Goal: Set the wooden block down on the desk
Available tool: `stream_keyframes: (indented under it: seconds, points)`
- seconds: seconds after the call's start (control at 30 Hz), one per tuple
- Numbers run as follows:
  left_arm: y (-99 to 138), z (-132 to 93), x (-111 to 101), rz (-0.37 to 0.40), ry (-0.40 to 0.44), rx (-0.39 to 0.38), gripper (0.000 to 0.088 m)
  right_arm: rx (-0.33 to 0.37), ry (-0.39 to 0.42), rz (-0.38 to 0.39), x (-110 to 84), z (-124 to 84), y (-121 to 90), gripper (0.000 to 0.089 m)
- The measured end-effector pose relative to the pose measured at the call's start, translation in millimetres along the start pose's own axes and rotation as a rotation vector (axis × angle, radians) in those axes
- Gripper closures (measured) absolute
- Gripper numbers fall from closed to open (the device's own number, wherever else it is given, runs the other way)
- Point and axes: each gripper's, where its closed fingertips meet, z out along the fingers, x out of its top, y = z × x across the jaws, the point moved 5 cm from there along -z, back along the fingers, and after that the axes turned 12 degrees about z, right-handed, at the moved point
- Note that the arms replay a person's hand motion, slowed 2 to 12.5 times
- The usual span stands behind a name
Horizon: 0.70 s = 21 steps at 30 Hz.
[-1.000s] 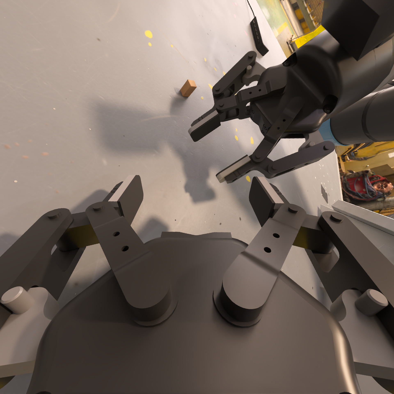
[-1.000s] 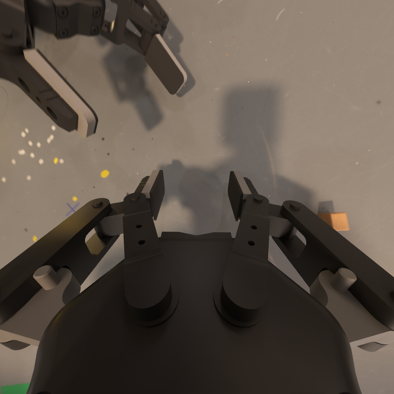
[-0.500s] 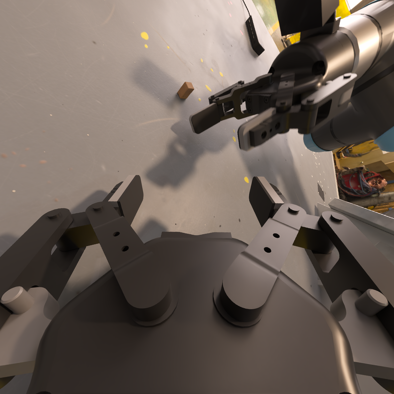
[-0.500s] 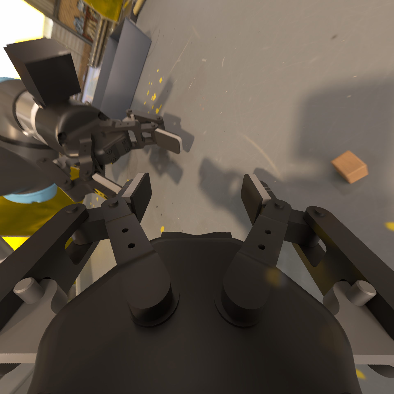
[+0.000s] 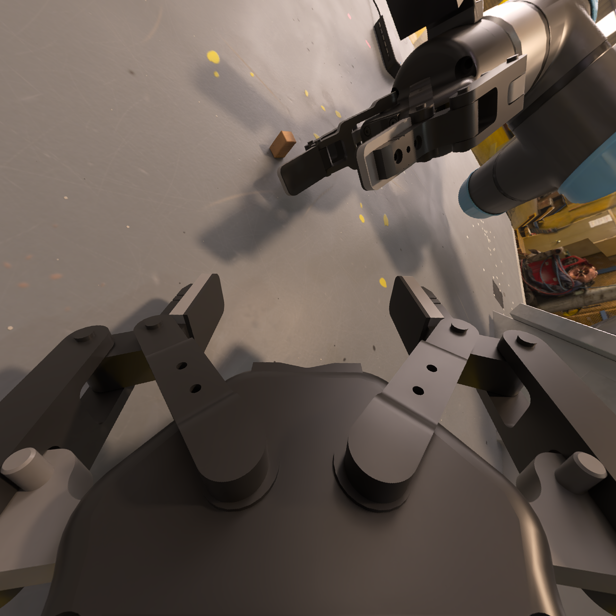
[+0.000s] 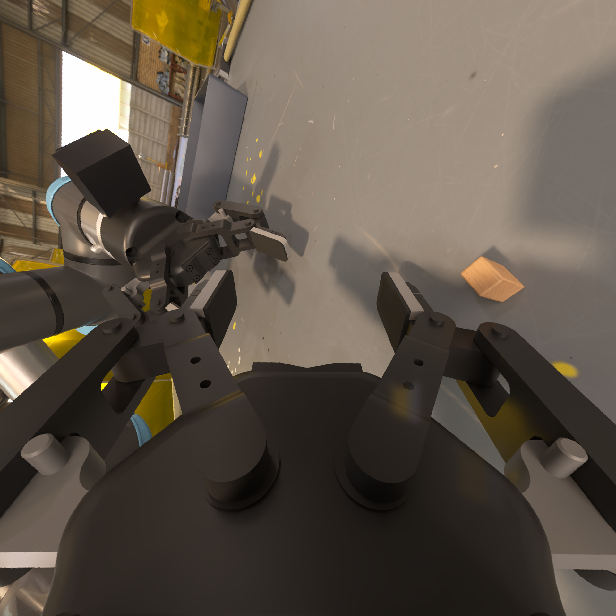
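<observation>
A small wooden block (image 5: 282,143) lies on the grey desk (image 5: 116,150), far ahead in the left wrist view. In the right wrist view the block (image 6: 492,279) lies to the right of my right gripper, apart from it. My left gripper (image 5: 305,303) is open and empty above the desk. My right gripper (image 6: 306,300) is open and empty. The right gripper also shows in the left wrist view (image 5: 333,173), just right of the block. The left gripper shows at the left of the right wrist view (image 6: 233,263).
A grey metal plate (image 6: 213,146) stands at the desk's edge near the left arm. A black strip (image 5: 385,45) lies at the desk's far edge. Yellow paint specks (image 5: 213,56) dot the desk. Workshop clutter (image 5: 566,276) lies beyond the edge.
My right gripper has swung and turned from facing down at the desk to facing along it, with its jaws opened wider. The block now sits farther into its view. My left gripper has moved only slightly.
</observation>
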Motion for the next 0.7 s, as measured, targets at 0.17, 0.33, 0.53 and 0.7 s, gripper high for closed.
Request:
stream_keyframes:
  seconds: [0.17, 0.33, 0.53, 0.7]
  points:
    - [-1.1, 3.2, 3.3, -0.001, -0.007, -0.020, 0.0028, 0.004, -0.021, 0.005, 2.5, 2.9, -0.4, 0.0153]
    - [0.5, 6.4, 5.3, -0.010, -0.012, -0.061, 0.0028, 0.012, -0.032, 0.004, 3.1, 5.7, -0.7, 0.0156]
    - [-0.7, 7.1, 6.7, -0.025, -0.008, -0.089, 0.0028, 0.029, -0.016, 0.009, 3.9, 5.7, -0.1, 0.0164]
    - [-2.3, 5.1, 8.1, -0.056, 0.013, -0.109, 0.0028, 0.043, -0.017, 0.020, 1.8, 2.8, -3.2, 0.0145]
